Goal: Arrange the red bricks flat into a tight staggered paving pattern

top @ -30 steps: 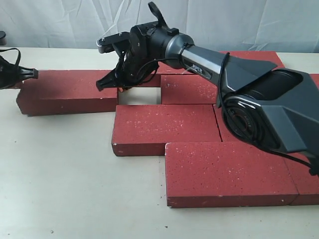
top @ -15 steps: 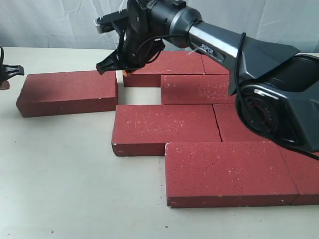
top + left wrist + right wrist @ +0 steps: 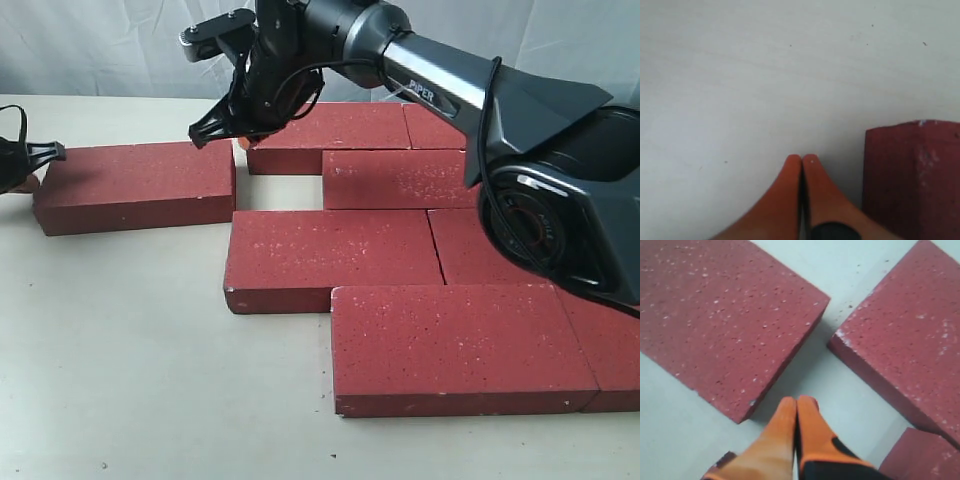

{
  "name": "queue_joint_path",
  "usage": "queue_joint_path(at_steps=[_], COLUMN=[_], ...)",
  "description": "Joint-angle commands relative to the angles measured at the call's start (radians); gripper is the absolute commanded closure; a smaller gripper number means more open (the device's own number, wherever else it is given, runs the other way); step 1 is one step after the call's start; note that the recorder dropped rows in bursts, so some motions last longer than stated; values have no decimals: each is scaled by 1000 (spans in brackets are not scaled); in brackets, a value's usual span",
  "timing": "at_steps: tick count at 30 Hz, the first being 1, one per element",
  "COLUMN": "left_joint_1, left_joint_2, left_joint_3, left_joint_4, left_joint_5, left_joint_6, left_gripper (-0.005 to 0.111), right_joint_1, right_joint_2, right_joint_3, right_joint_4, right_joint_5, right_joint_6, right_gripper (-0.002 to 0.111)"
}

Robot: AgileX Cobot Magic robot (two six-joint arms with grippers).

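Note:
Several dark red bricks lie flat on the table. One loose red brick [image 3: 135,185] sits apart at the left; a gap separates it from the back brick [image 3: 325,130] and the packed group [image 3: 335,255]. My right gripper [image 3: 241,141] hangs shut and empty above that gap, and in the right wrist view its tips [image 3: 797,402] point between the loose brick [image 3: 725,315] and the back brick [image 3: 900,340]. At the loose brick's left end, my left gripper [image 3: 28,178] is shut with nothing in it [image 3: 801,159], just beside the brick's end face [image 3: 912,170].
Bare pale table [image 3: 120,380] spreads in front and to the left. A white cloth backdrop [image 3: 100,45] hangs behind. The right arm's big black body [image 3: 560,200] reaches over the right-hand bricks. A small uncovered square of table [image 3: 277,193] lies among the bricks.
The right gripper has lifted from the loose brick's right end and moved back. The left gripper drew away leftwards, then returned near the brick's left end. The bricks stayed put.

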Motion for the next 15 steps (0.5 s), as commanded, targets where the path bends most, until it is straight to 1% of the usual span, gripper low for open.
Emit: queue_joint_path(at_steps=[1, 6, 8, 12, 15], left_joint_1=[-4, -4, -4, -4, -4], left_joint_2=[18, 19, 19, 19, 19], left_joint_3=[-41, -41, -41, -41, -41], left_joint_4=[-79, -251, -281, -286, -286], left_joint_5=[56, 87, 90, 103, 116], left_joint_6=[95, 289, 305, 305, 309], left_gripper=[107, 107, 107, 107, 107], right_joint_1=[-32, -45, -45, -39, -29], right_joint_2=[9, 51, 73, 106, 127], right_joint_3=[0, 0, 0, 0, 0], right_joint_4=[-27, 32, 43, 137, 137], right_joint_5=[-71, -78, -94, -152, -191], right_joint_6=[39, 39, 39, 5, 5], right_gripper=[109, 109, 109, 109, 109])
